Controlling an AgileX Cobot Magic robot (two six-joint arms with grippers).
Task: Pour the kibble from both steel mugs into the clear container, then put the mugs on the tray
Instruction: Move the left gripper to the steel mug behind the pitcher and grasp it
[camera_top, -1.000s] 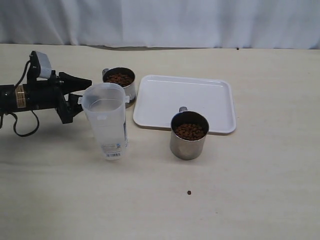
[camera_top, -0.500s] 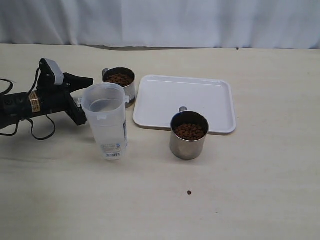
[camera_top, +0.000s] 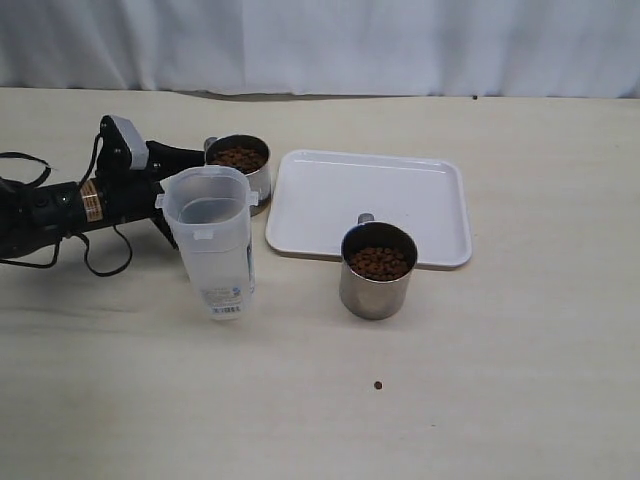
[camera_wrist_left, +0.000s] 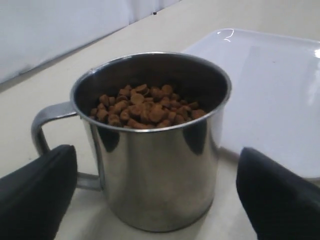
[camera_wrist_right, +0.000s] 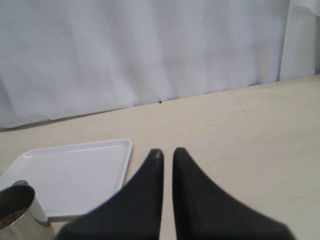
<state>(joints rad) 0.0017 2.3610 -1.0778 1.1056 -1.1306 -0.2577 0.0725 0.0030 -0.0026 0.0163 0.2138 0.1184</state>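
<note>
Two steel mugs hold kibble. The far mug (camera_top: 240, 166) stands left of the tray (camera_top: 400, 190); the near mug (camera_top: 377, 272) stands at the tray's front edge. The empty clear container (camera_top: 212, 245) stands upright in front of the far mug. My left gripper (camera_top: 176, 166) is open, partly hidden behind the container. In the left wrist view its fingers (camera_wrist_left: 36, 195) flank the far mug (camera_wrist_left: 152, 165) without touching, and the kibble (camera_wrist_left: 145, 104) lies well below the rim. My right gripper (camera_wrist_right: 167, 152) is shut on nothing, above the table beside the tray (camera_wrist_right: 75, 167).
One loose pellet (camera_top: 378, 385) lies on the table in front of the near mug. A white curtain (camera_top: 330, 40) runs along the table's far edge. The left arm's cables (camera_top: 60, 250) trail on the table at the left.
My left arm has moved right along the table, bringing its open fingers to either side of the far mug. The mugs, container and tray have stayed put.
</note>
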